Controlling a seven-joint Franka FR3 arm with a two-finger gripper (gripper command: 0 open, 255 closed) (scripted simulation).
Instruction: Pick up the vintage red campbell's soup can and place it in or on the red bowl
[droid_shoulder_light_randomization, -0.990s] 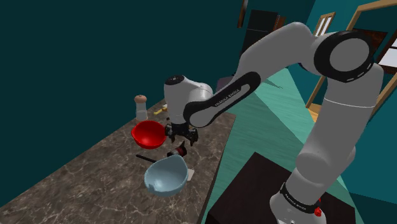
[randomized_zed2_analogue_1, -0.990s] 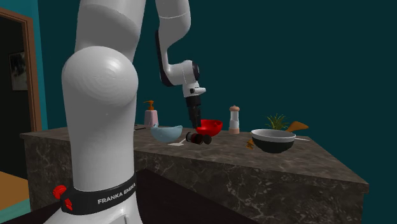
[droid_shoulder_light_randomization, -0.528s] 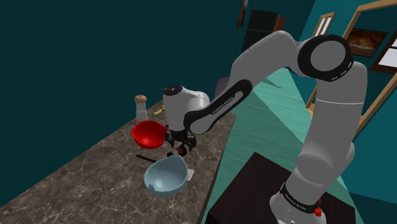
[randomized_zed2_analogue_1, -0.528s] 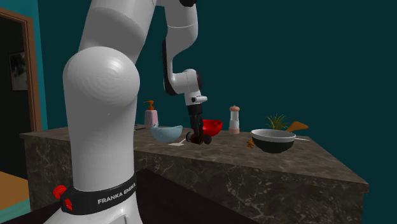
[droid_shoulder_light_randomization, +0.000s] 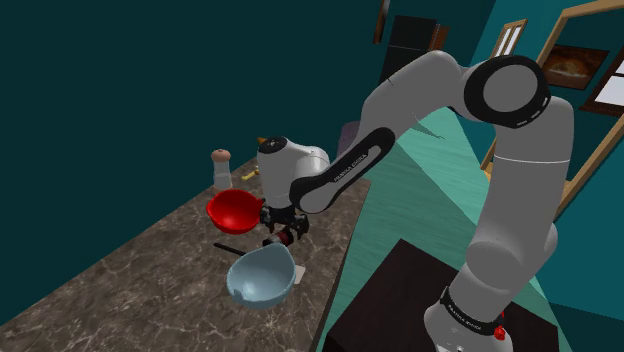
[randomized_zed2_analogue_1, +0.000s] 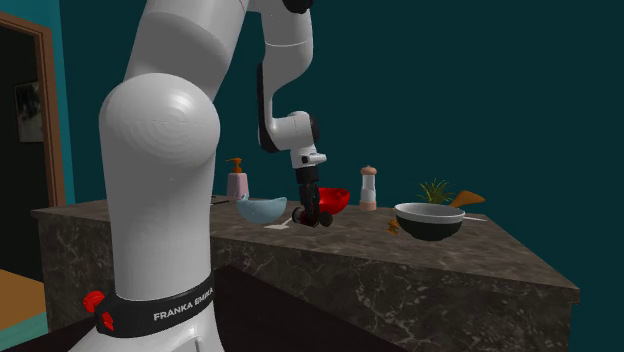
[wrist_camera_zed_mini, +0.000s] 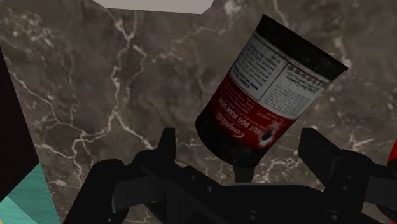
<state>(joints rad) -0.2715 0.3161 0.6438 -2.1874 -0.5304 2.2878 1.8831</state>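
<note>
The soup can (wrist_camera_zed_mini: 267, 95) lies on its side on the dark marble counter (wrist_camera_zed_mini: 114, 95). It has a red lower band, a white label with small print and dark ends. My gripper (wrist_camera_zed_mini: 242, 153) is down over it, open, one finger on each side of the can's near end with a gap at both. In the shoulder view the gripper (droid_shoulder_light_randomization: 281, 230) sits low at the can (droid_shoulder_light_randomization: 287, 240), just right of the red bowl (droid_shoulder_light_randomization: 233, 209). The second exterior view has the gripper (randomized_zed2_analogue_1: 312, 216) at the counter in front of the red bowl (randomized_zed2_analogue_1: 333, 199).
A light blue bowl (droid_shoulder_light_randomization: 260, 275) stands close in front of the can. A pepper shaker (droid_shoulder_light_randomization: 221, 167) stands behind the red bowl. A dark bowl (randomized_zed2_analogue_1: 429, 220), a soap dispenser (randomized_zed2_analogue_1: 237, 180) and a small plant (randomized_zed2_analogue_1: 435, 190) share the counter. The counter edge runs near the can.
Over the last second the arm dropped the gripper from above the counter down around the can. In the last half second it has hardly moved.
</note>
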